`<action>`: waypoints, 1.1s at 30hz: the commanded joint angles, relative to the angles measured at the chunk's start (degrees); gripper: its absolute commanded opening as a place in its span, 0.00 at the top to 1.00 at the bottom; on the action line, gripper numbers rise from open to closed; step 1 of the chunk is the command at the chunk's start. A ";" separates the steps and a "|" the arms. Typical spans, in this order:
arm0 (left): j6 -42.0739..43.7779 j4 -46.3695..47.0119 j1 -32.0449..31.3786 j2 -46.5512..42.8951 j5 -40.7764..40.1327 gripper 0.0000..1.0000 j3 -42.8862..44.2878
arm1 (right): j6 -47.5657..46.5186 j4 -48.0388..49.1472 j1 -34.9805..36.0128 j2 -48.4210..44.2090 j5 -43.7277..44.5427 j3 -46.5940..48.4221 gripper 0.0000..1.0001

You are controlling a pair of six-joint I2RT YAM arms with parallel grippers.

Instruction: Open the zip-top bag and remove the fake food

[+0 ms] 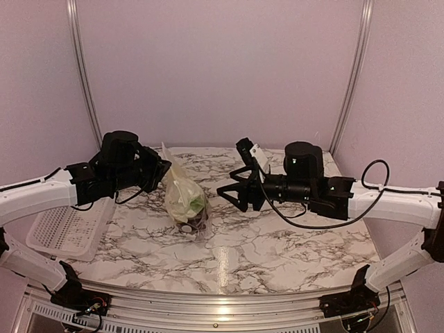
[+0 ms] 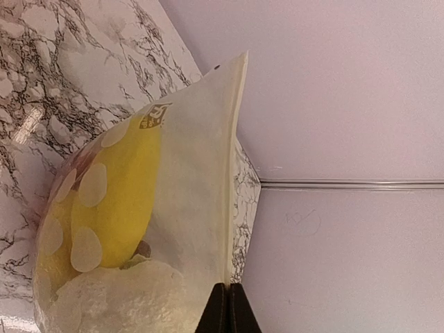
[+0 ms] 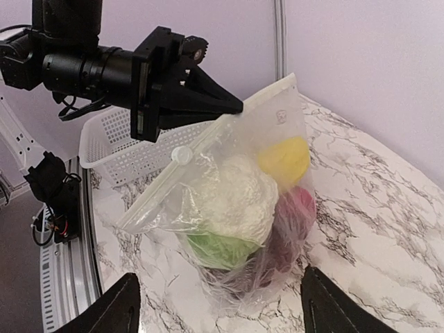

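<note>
From the top external view, I can see no readable writing. A white tag [image 1: 258, 156] on the right arm is too small to read. The zip-top bag [image 1: 184, 198] stands left of centre on the marbled table [image 1: 277, 243], its full bottom on the surface. Its long axis rises and leans toward the far left, ending in a top corner. The left gripper [image 1: 161, 171] is pinched on the bag's upper edge. The right gripper [image 1: 231, 192] hangs just right of the bag, fingers spread, holding nothing. A white lattice basket [image 1: 66, 229] sits at the left table edge.

On my left wrist camera, the fingers [image 2: 220, 313] are pressed together on the bag's zip strip [image 2: 234, 166]. The strip runs straight away from them. A small gold logo [image 2: 154, 116] is printed on the plastic, and I cannot read it. Behind the film lie a yellow banana-like piece [image 2: 128, 194] and a cream-white lump [image 2: 125, 298].

On my right wrist camera, the strip slants from lower left to upper right, with a white slider [image 3: 180, 154] partway along. The bag also holds a green piece [image 3: 218, 250] and a dark red-purple piece [image 3: 291, 215]. My own fingers [image 3: 114, 309] stand wide apart.
</note>
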 commanded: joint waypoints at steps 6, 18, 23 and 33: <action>-13.98 4.51 -1.39 0.64 -5.66 1.00 -0.64 | -4.72 1.96 10.66 8.09 15.79 7.33 0.17; -16.81 6.56 -1.63 2.10 -3.98 1.00 -0.52 | -14.38 7.40 18.18 20.30 32.35 14.60 0.21; -17.58 7.62 -1.60 1.63 -3.66 1.00 -1.74 | -15.60 5.99 18.59 24.49 39.83 18.57 0.33; -15.87 9.79 -1.58 0.49 -3.66 1.00 -3.71 | -15.01 -0.10 18.42 26.81 47.86 21.83 0.74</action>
